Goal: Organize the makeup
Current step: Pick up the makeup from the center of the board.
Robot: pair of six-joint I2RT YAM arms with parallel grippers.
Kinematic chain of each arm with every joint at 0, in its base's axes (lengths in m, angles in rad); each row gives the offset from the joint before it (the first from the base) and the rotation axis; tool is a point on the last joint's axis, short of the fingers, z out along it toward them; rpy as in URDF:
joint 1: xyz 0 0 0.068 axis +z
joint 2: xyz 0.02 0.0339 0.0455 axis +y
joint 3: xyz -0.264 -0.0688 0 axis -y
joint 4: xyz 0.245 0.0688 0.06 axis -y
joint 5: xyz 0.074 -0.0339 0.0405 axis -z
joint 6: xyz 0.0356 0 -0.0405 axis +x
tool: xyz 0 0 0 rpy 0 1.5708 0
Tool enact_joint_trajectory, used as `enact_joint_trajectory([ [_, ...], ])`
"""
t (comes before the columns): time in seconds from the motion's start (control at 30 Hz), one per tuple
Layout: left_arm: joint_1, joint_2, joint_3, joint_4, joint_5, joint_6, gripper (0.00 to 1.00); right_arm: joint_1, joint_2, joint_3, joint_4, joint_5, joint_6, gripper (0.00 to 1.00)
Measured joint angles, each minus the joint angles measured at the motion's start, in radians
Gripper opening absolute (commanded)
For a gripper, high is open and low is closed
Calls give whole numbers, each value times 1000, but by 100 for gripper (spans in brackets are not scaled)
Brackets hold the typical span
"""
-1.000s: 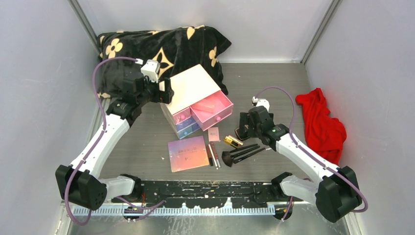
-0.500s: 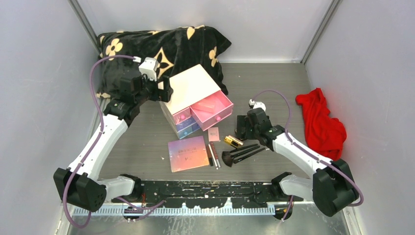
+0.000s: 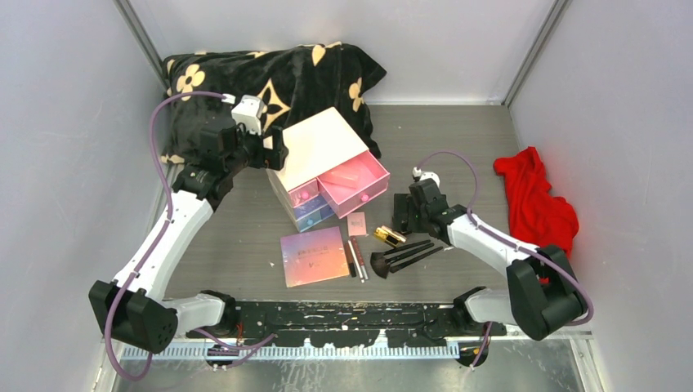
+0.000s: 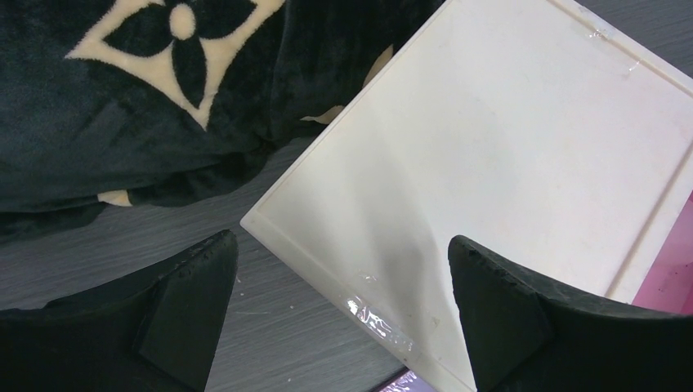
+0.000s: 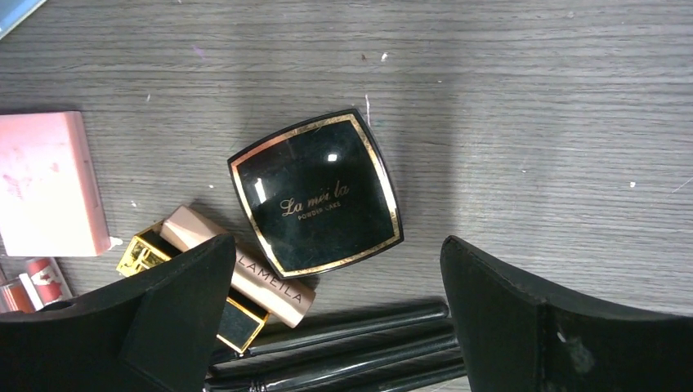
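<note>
The makeup lies on the table in front of the cream box (image 3: pixel 320 147): an iridescent palette (image 3: pixel 315 256), a tiny pink compact (image 3: pixel 357 224), thin sticks (image 3: pixel 356 259), a gold tube (image 3: pixel 390 236) and black-handled brushes (image 3: pixel 406 255). My right gripper (image 3: pixel 406 214) is open above the black compact (image 5: pixel 315 193). In the right wrist view my right gripper (image 5: pixel 337 249) frames that compact, with the gold tube (image 5: pixel 221 273) and brushes (image 5: pixel 351 343) near its fingers. My left gripper (image 3: pixel 276 151) is open and empty over the box's back left corner (image 4: pixel 507 147).
The box's top pink drawer (image 3: pixel 353 184) stands pulled out. A black flowered blanket (image 3: pixel 270 82) lies behind the box and shows in the left wrist view (image 4: pixel 122 98). A red cloth (image 3: pixel 535 204) lies at the right. Grey walls enclose the table.
My right gripper has shifted a little left and down over the black compact as its arm swung. The left arm has barely moved.
</note>
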Motion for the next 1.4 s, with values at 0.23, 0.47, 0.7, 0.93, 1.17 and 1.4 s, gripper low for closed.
enact_joint_trajectory([
  [0.23, 0, 0, 0, 0, -2, 0, 100, -5, 13, 3, 1, 5, -15, 100],
  [0.47, 0, -2, 0, 0, -3, 0, 100, -5, 58, 24, 11, 8, -30, 100],
  [0.7, 0, -15, 0, 0, -5, 1, 100, -5, 100, 46, 20, 8, -35, 100],
  [0.93, 0, -19, 0, -1, -11, 6, 100, -5, 134, 59, 34, 8, -37, 100],
  [1.17, 0, -19, 0, -3, -12, 18, 100, -5, 177, 88, 33, 33, -26, 98],
  [1.4, 0, -20, 0, -5, -12, 20, 100, -5, 204, 106, 22, 64, -6, 52],
])
